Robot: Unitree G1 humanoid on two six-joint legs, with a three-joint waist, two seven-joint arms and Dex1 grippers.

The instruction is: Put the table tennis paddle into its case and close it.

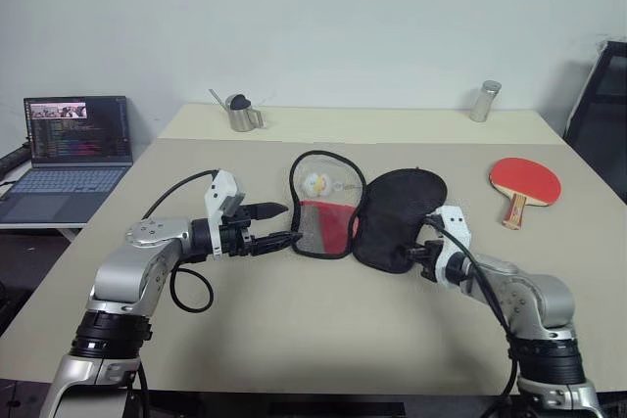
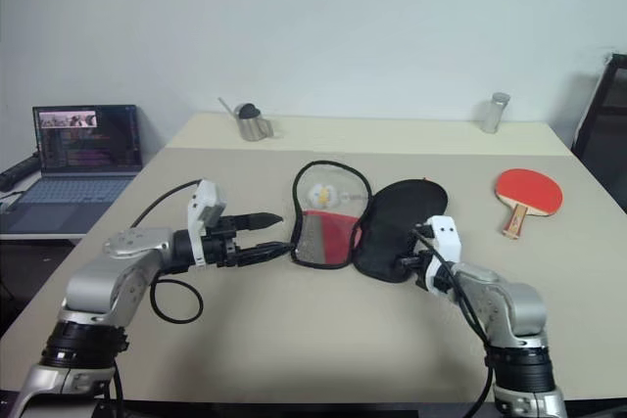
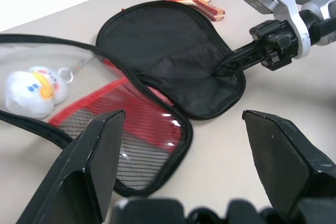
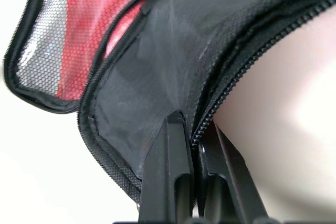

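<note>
The case (image 1: 397,208) lies unzipped in the middle of the table. Its black half is on the right and its red half with the mesh pocket (image 1: 323,222) on the left. A small white plush charm (image 1: 315,184) rests on the left half. My right gripper (image 4: 191,129) is shut on the near zip edge of the case's black half (image 3: 173,51). My left gripper (image 1: 291,222) stands open just left of the mesh half's near edge, holding nothing. The table tennis paddle (image 1: 524,183) lies red face up at the right, handle toward me, apart from both grippers.
A metal pitcher (image 1: 240,113) and a metal cylinder (image 1: 484,101) stand at the far side of the table (image 1: 313,330). An open laptop (image 1: 73,144) sits on a lower surface to the left. A dark chair (image 1: 602,105) is at the far right.
</note>
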